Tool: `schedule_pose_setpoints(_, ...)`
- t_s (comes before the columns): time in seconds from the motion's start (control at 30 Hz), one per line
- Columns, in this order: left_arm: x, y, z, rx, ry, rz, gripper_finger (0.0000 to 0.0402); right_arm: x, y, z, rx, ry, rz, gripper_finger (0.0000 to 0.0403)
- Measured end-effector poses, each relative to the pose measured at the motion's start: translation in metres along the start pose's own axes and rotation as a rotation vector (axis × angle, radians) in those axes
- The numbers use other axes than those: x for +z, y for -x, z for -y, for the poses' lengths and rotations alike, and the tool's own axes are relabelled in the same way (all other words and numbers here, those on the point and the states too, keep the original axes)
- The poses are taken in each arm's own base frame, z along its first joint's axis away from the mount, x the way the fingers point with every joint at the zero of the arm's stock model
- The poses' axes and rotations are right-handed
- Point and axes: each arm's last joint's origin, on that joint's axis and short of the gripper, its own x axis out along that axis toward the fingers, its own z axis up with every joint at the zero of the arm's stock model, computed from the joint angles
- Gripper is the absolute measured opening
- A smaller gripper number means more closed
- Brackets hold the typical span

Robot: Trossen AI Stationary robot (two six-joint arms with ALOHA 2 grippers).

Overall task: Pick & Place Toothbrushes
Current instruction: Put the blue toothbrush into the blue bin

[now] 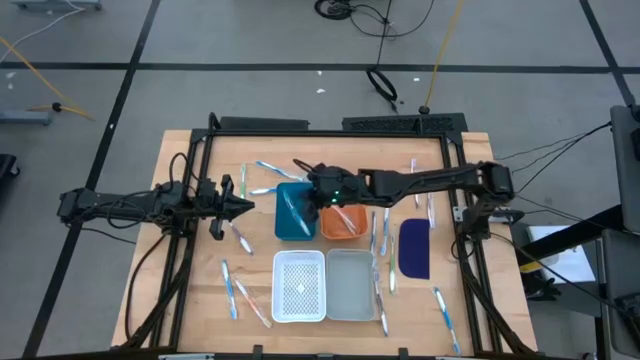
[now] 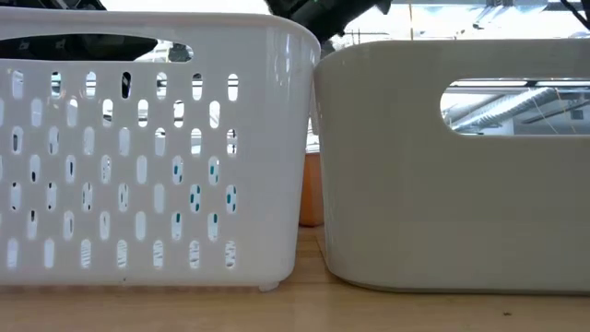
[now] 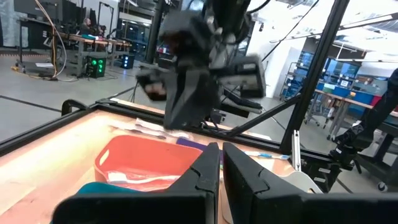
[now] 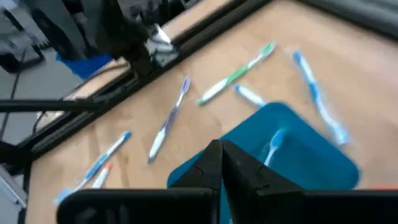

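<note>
Many thin toothbrushes lie flat on the wooden table, among them one near my left gripper [image 1: 240, 235], a green one [image 4: 239, 71] and a blue one [image 4: 317, 96]. A light blue toothbrush [image 4: 273, 146] lies inside the teal tray [image 1: 293, 212], and a pale one [image 3: 143, 178] lies in the orange tray [image 1: 343, 222]. My right gripper [image 1: 305, 178] hangs above the teal tray's right edge, shut, with nothing between its fingers [image 4: 211, 158]. My left gripper [image 1: 246, 205] waits level at the table's left, shut and empty [image 3: 221, 163].
A white perforated basket tray [image 1: 300, 285] and a grey tray [image 1: 350, 283] stand at the near middle, filling the low view. A dark blue oblong pad [image 1: 414, 248] lies to the right. A black metal frame [image 1: 330, 128] runs around the table.
</note>
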Motion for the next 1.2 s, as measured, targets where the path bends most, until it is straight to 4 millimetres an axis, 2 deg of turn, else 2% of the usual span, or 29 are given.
schedule_pose_setpoints(0.1, 0.000, 0.000, 0.000, 0.000, 0.000, 0.000, 0.0019, 0.004, 0.017, -0.003, -0.041, 0.043, 0.017, 0.0001)
schedule_pose_setpoints(0.23, 0.000, 0.000, 0.000, 0.000, 0.000, 0.000, 0.0019, -0.002, 0.037, 0.001, -0.077, 0.052, 0.034, 0.0001)
schedule_pose_setpoints(0.37, 0.000, 0.000, 0.000, 0.000, 0.001, 0.000, 0.0019, -0.019, 0.060, 0.013, -0.104, 0.032, 0.044, 0.0001)
schedule_pose_setpoints(0.57, 0.000, 0.000, 0.000, 0.000, 0.000, 0.001, 0.0019, -0.056, 0.101, 0.030, -0.075, -0.020, 0.020, 0.0000)
schedule_pose_setpoints(0.7, 0.000, 0.000, 0.000, 0.000, 0.000, 0.001, 0.0019, -0.078, 0.128, 0.035, -0.029, -0.024, 0.009, 0.0000)
schedule_pose_setpoints(0.83, 0.000, 0.000, 0.000, 0.000, 0.000, 0.001, 0.0019, -0.090, 0.153, 0.037, 0.031, -0.028, 0.016, 0.0000)
schedule_pose_setpoints(1.0, 0.000, 0.000, 0.000, 0.000, 0.000, 0.001, 0.0019, -0.108, 0.174, 0.040, 0.127, 0.004, -0.018, 0.0000)
schedule_pose_setpoints(1.2, 0.000, 0.000, 0.000, 0.001, 0.007, 0.002, 0.0019, -0.133, 0.194, 0.039, 0.352, 0.045, -0.161, 0.0000)
